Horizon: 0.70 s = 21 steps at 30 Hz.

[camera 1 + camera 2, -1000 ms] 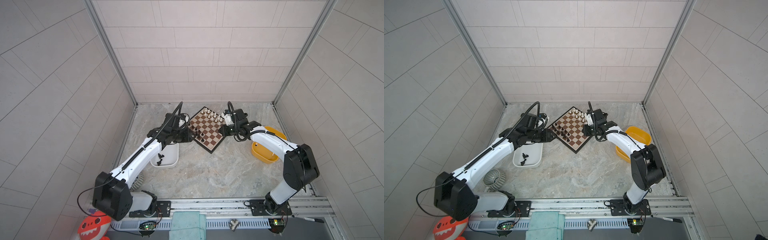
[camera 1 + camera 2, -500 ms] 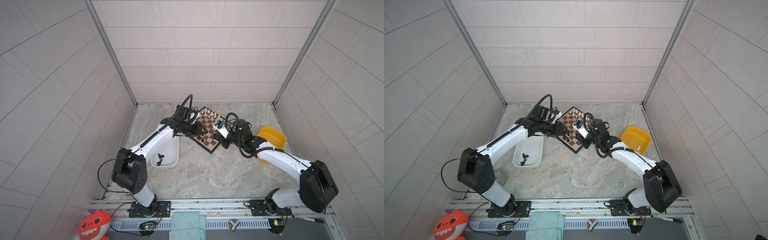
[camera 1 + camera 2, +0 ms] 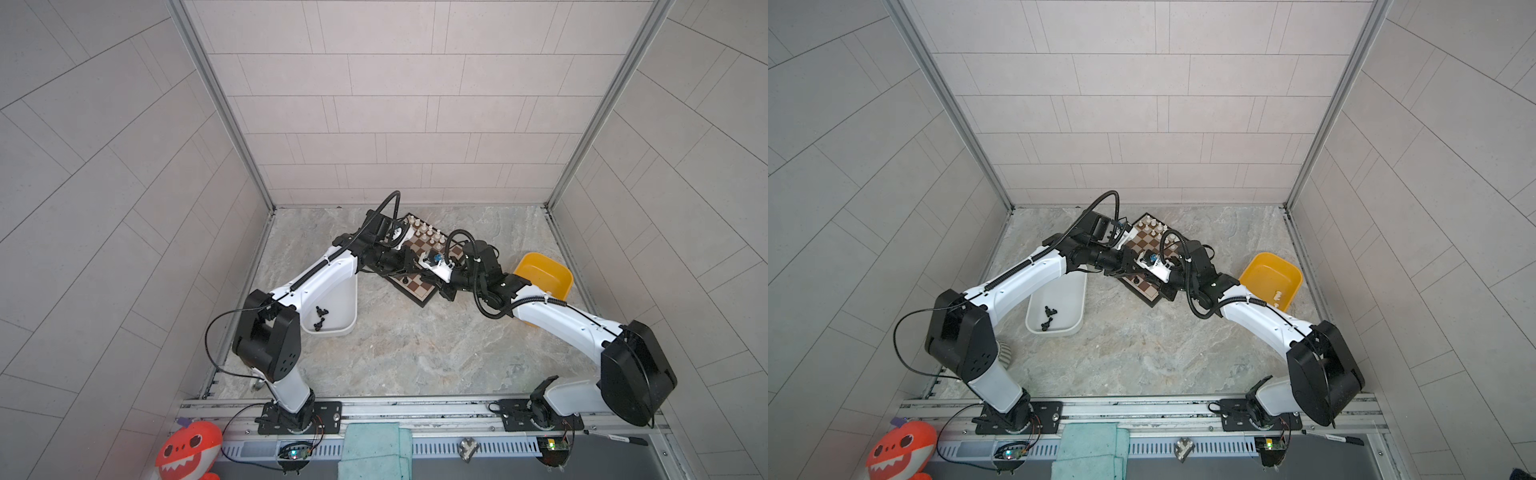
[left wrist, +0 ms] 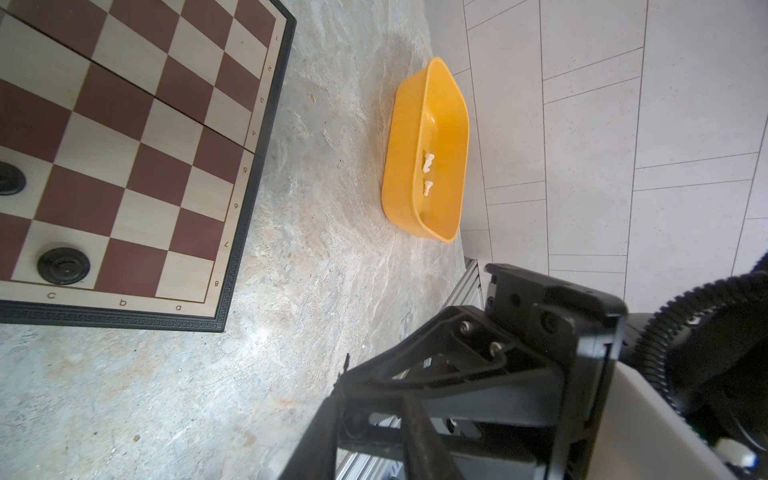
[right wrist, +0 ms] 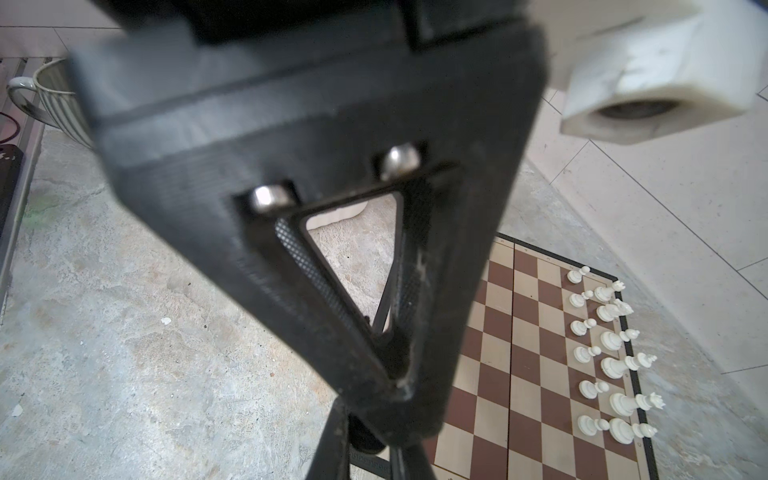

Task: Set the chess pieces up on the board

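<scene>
Board (image 3: 417, 286): brown-cream squares, black rim | white pieces (image 5: 611, 332) along one edge | left fingers (image 5: 432, 299) unclear | right fingers (image 4: 457, 357) slightly apart

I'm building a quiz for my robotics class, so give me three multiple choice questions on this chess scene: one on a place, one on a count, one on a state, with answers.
1. Where on the board do the white chessmen stand? A) its middle B) a far edge, toward the back wall C) its edge nearest the arm bases
2. How many loose white pieces lie in the yellow tub? A) none B) two C) six
3. The white tub is: A) empty B) overturned C) upright, holding black pieces
Answers: 1 B, a top view shows them lined along a far edge; 2 B, the left wrist view shows two; 3 C, dark pieces lie on its floor.
</scene>
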Motion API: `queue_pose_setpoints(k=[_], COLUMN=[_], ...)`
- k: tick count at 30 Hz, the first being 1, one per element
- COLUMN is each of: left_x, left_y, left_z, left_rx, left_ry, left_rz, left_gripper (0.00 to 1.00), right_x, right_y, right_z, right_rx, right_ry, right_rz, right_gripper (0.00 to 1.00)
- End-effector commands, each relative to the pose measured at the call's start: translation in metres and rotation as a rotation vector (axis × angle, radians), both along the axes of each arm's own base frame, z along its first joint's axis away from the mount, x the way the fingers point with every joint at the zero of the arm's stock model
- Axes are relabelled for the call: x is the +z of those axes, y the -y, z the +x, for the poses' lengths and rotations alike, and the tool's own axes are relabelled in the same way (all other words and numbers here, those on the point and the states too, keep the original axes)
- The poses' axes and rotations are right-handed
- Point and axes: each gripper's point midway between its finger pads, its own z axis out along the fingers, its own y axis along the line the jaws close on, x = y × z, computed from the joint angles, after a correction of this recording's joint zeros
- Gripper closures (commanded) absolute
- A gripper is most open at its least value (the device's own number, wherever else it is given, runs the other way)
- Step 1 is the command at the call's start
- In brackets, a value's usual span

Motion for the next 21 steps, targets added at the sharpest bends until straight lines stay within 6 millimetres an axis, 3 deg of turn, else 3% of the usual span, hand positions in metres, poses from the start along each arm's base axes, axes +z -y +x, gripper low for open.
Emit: queue_pose_setpoints(k=[1, 10, 21], left_x=[0.005, 0.004, -0.001], left_y=[0.001, 0.001, 0.003], left_z=[-0.004, -0.008, -0.009], left_rx=[-0.015, -0.017, -0.012], left_ry=[0.0, -0.014, -0.064], left_rz=[-0.003, -0.007, -0.014], left_gripper=[0.7, 0.73, 0.86], right_x=[0.013, 0.018, 0.024], right_y=[-0.002, 0.0, 0.0], right_z=[-0.003, 0.001, 0.0], right_rx=[0.018, 0.001, 0.0], right_ry=[0.039, 0.036, 0.038], right_rz=[0.032, 0.062, 0.079], right_gripper=[1.0, 1.0, 1.0])
